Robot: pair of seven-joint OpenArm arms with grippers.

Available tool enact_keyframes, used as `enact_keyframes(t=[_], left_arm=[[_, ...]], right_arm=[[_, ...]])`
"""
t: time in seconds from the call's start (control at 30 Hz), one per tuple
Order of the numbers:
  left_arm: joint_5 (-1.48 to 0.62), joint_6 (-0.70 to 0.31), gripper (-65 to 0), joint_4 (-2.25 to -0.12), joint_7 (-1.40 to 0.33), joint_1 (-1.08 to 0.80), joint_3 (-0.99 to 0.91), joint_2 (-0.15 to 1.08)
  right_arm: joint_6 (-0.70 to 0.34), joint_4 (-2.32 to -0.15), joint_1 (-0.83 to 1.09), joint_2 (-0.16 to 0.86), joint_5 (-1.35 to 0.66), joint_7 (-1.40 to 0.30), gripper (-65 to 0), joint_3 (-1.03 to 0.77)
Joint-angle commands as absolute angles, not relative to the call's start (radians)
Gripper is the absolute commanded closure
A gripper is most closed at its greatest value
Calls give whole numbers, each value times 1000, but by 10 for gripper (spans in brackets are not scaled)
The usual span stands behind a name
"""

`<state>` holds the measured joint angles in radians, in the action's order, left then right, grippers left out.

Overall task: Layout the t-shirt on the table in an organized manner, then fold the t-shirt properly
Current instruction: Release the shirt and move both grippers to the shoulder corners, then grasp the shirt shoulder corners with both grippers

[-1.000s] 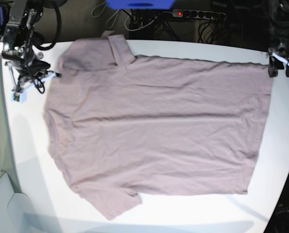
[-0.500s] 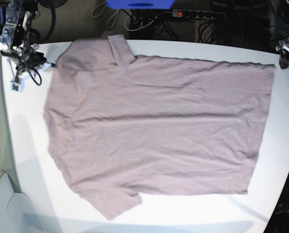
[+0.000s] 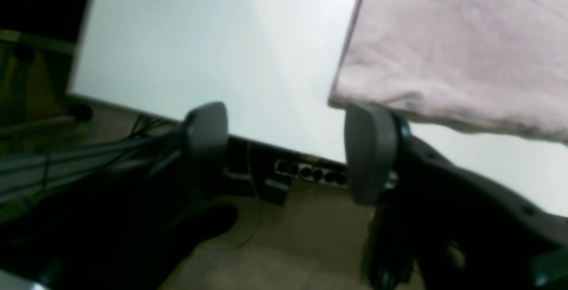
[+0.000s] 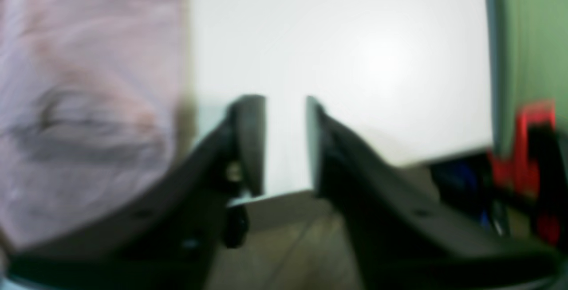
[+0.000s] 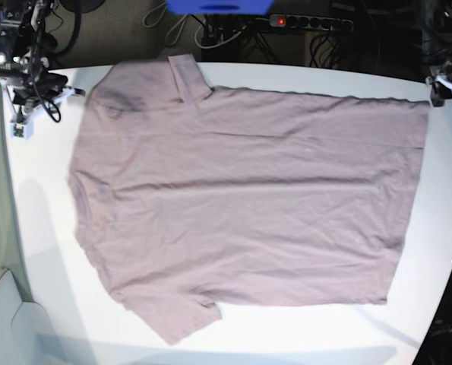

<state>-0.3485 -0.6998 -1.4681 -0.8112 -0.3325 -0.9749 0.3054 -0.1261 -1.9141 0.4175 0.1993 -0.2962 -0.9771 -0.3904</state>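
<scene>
The t-shirt (image 5: 241,198) lies spread flat on the table (image 5: 438,251); both the left gripper (image 3: 288,148) and right gripper (image 4: 284,143) sit off its far corners, jaws apart, holding nothing.

Even, bright overhead light fills the base view, with soft shadows on the table (image 5: 51,251) toward seven o'clock. The right wrist view is heavily motion-blurred with central glare; the left wrist view is softer-focused, dark toward six o'clock.
</scene>
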Motion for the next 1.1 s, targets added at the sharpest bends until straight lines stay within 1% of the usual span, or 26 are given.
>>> enact_keyframes(t=[0.0,0.07,0.13,0.2,0.37,0.5,0.6,0.73,0.77,0.93,1.07], left_arm=[[-360,-698,-428,-1472,-792,-326,-972,334],[-361,-698,-428,-1472,-792,-317,-964,332],[-361,-698,-428,-1468,-791,-309,-958,332],[-354,-698,-428,-1452,-791,-289,-957,331],[-354,-698,-428,-1348,-791,-229,-954,332],[-354,-698,-428,-1307,-785,-213,-874,337],[-352,-698,-427,-1294,-725,-217,-835,332],[-312,-698,-422,-1264,-705,-217,-800,331],[-305,-698,-405,-1262,-704,-217,-800,331],[-306,-698,-244,-1262,-707,-220,-805,329],[-306,-698,-194,-1264,-707,-239,-800,331]], right_arm=[[-154,-1931,418,196,-298,-963,-231,-420],[-213,-1933,418,162,-298,-960,-272,-490],[-269,-1933,418,148,-298,-960,-277,-544],[-303,-1933,417,148,-298,-961,-277,-565],[-306,-1933,420,150,-298,-966,-277,-562],[-311,-1933,420,128,-298,-966,-277,-559],[-311,-1933,420,127,-298,-966,-277,-538],[-311,-1939,440,127,-298,-958,-277,-510],[-311,-1943,444,127,-298,-958,-277,-507],[-311,-1994,453,127,-298,-967,-277,-469],[-311,-1997,467,127,-298,-967,-277,-427]])
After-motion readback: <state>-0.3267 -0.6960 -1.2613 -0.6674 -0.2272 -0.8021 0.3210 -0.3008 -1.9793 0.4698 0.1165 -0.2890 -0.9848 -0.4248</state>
